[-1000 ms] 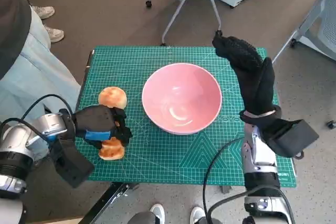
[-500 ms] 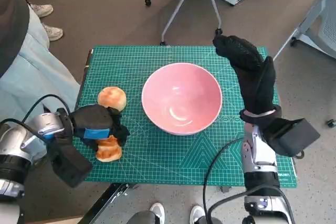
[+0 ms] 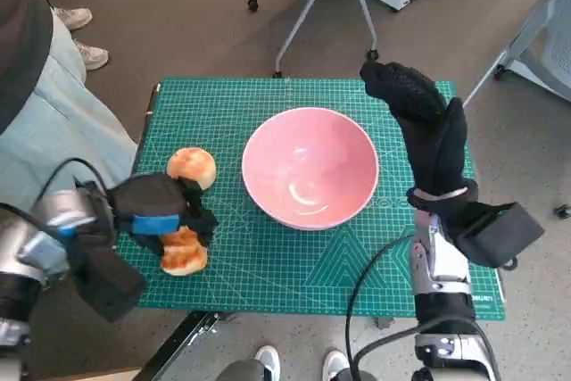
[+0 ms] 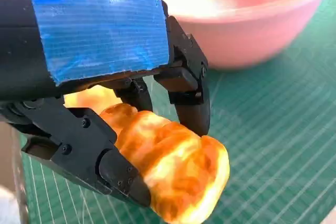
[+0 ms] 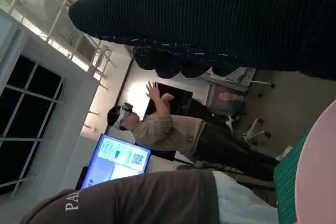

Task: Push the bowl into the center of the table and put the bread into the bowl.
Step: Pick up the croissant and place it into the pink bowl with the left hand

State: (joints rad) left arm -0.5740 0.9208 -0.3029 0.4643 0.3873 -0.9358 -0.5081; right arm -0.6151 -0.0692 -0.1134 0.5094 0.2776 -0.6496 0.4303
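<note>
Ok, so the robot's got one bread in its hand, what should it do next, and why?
Probably lift it and carry it toward the pink bowl. The left hand already grips the bread, fingers wrapped around it, and the bowl sits empty near the table's middle, beside the hand.

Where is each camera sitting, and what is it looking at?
Head view: on the robot's head, looking steeply down at the green mat, both forearms, left hand, right hand.
Left wrist view: behind the left hand, facing the bread it grips.
Right wrist view: behind the right hand, facing the room and a person.
Shared: all three show the pink bowl.
</note>
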